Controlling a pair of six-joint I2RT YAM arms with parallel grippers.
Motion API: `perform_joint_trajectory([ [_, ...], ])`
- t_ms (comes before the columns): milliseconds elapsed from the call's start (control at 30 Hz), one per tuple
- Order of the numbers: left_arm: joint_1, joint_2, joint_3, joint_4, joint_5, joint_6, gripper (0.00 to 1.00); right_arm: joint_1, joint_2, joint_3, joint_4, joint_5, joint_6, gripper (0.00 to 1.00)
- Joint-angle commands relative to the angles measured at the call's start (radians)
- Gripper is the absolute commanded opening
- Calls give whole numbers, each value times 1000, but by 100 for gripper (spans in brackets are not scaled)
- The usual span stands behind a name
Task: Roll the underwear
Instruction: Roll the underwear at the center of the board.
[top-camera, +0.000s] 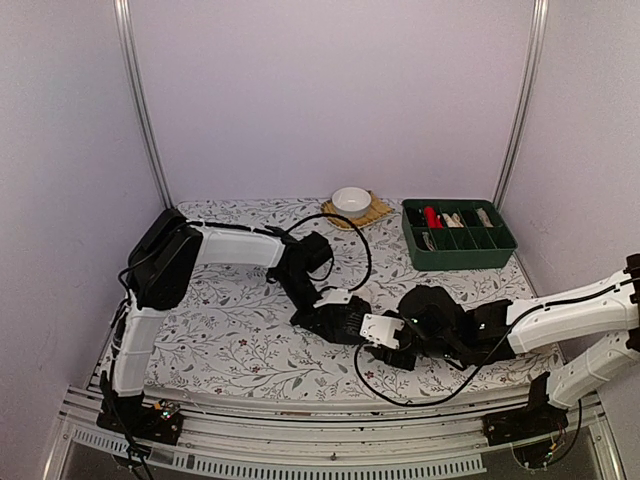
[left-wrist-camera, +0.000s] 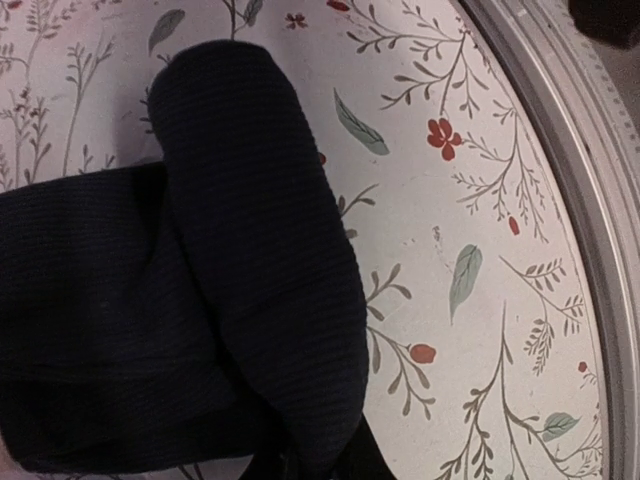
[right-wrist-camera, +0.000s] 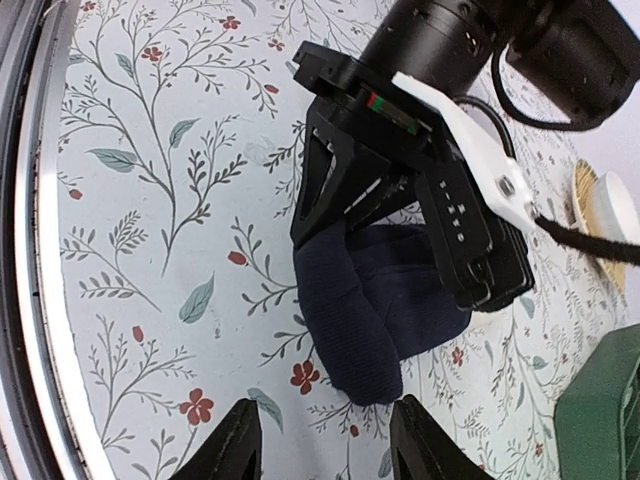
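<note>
The underwear (right-wrist-camera: 375, 310) lies bunched on the flowered table (right-wrist-camera: 150, 200) just ahead of the right pincer (right-wrist-camera: 330, 445), with a thick rolled fold along one edge. The fold's long axis runs almost straight away from that pincer, and its near end sits just beyond the fingertips. The right pincer is spread, with nothing between its fingers. The left pincer (right-wrist-camera: 385, 215) comes down on the far part of the cloth, pressed together and apparently pinching it. The right arm looks the freer one, and the nearer to the fold's near end
</note>
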Motion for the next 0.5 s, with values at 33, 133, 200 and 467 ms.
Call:
perform_joint_trajectory([
  [33,35,117,77,-206,5,-32,0,61,133,35,126,182,-143,46],
  [133,46,153,126,-252,22,-33,0,68,257,114,89,236,-176,46],
  [200,52,169,149,-268,27,-32,0,70,338,156,74,268,-202,46],
  [467,63,188,166,-295,34,-21,0,68,489,224,98,325,-251,50],
])
